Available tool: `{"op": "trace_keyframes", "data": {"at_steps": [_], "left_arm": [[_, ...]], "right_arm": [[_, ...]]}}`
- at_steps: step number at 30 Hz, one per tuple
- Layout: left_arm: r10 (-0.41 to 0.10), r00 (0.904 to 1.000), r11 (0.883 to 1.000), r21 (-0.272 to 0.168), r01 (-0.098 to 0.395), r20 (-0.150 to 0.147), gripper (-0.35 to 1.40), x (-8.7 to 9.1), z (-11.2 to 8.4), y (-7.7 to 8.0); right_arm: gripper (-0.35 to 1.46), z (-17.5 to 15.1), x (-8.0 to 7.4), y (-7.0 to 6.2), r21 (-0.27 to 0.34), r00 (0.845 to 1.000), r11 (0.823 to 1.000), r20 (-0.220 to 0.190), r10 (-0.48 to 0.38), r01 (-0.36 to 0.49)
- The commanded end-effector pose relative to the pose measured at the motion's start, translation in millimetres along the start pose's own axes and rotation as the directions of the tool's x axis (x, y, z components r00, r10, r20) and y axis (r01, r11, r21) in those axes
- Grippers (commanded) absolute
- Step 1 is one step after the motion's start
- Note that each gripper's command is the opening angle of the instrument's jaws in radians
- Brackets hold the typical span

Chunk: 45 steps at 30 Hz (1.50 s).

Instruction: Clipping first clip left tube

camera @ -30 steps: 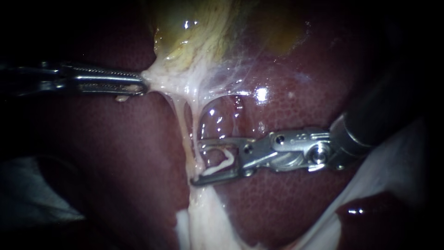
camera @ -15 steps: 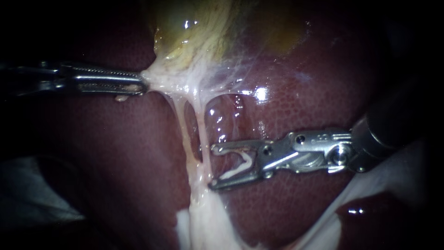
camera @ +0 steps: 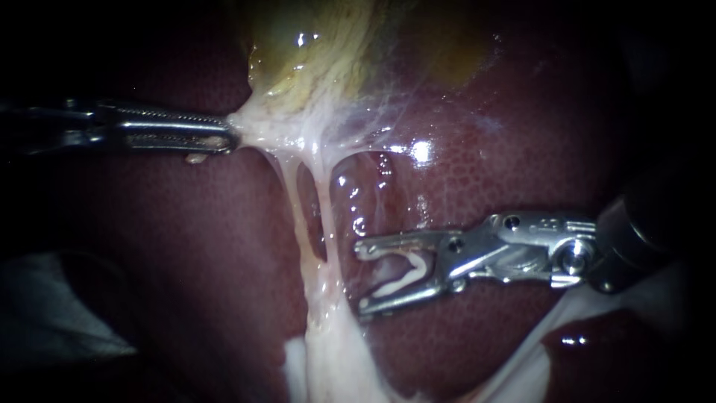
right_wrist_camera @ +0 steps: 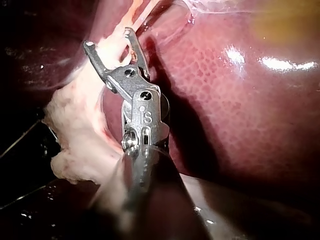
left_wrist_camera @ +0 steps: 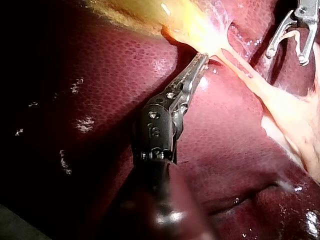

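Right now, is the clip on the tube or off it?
Off. The white clip sits inside the end effector of the right instrument, which is beside the tubes, not around either.

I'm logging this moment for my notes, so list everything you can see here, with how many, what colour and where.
Liver: one, dark red, behind everything.
Gallbladder: one, yellow-green, at the top of the endoscope view.
Pale tissue: one web, whitish, just under the gallbladder.
Tubes: two, pale, running side by side down from the pale tissue.
Clip: one, white, between the right instrument's jaws, clear of both tubes.
White sheet: one, lower right, below the right instrument.
Left instrument: one, metal, jaws shut on the pale tissue.
Right instrument: one, metal, jaws spread wide with the clip held between them, beside the tubes.
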Motion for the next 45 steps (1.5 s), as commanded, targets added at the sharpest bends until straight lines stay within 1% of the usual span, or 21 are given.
{"op": "trace_keyframes", "data": {"at_steps": [1, 4, 6, 9, 14, 18, 25, 32, 41, 45], "left_arm": [[0.0, 1.0, 1.0, 0.0, 0.0, 0.0, -0.35, 0.0, 0.0, 0.0], [0.0, 1.0, 1.0, 0.0, 0.0, 0.0, -0.35, 0.0, 0.1, 0.0], [0.0, 1.0, 1.0, 0.0, 0.0, 0.0, -0.35, 0.0, 0.1, 0.0], [0.0, 1.0, 1.0, 0.0, 0.0, 0.0, -0.35, 0.0, 0.1, 0.0], [0.0, 1.0, 1.0, 0.0, 0.0, 0.0, -0.35, 0.0, 0.1, 0.0], [0.0, 1.0, 1.0, 0.0, 0.0, 0.0, -0.35, 0.0, 0.1, 0.0], [0.0, 1.0, 1.0, 0.0, 0.0, 0.0, -0.35, 0.0, 0.1, 0.0], [0.0, 1.0, 1.0, 0.0, 0.0, 0.0, -0.35, 0.0, 0.1, 0.0], [0.0, 1.0, 1.0, 0.0, 0.0, 0.0, -0.35, 0.0, 0.1, 0.0], [0.0, 1.0, 1.0, 0.0, 0.0, 0.0, -0.35, 0.0, 0.1, 0.0]], "right_arm": [[0.49, 0.2, 0.2, -0.1, 0.002, 1.0, 1.0, -0.003, 0.007, -0.007], [0.49, 0.8, 0.9, -0.4, 0.005, 1.0, 1.0, -0.012, 0.018, -0.018], [0.49, 1.4, 1.2, -0.3, 0.003, 1.0, 1.0, -0.019, 0.024, -0.024], [0.49, 2.2, 1.4, 0.3, -0.002, 0.999, 0.999, -0.024, 0.037, -0.037], [0.5, 3.8, 1.3, 1.7, -0.012, 0.999, 0.999, -0.028, 0.036, -0.036], [0.5, 4.4, 0.5, 3.0, -0.017, 0.999, 0.999, -0.028, 0.038, -0.039], [0.5, 4.5, -1.1, 4.6, -0.021, 0.998, 0.999, -0.025, 0.049, -0.05], [0.5, 4.8, -2.5, 6.6, -0.026, 0.998, 0.998, -0.027, 0.06, -0.061], [0.5, 4.9, -4.0, 8.2, -0.028, 0.998, 0.997, -0.021, 0.065, -0.065], [0.5, 4.9, -4.1, 8.5, -0.031, 0.998, 0.997, -0.021, 0.064, -0.064]]}}
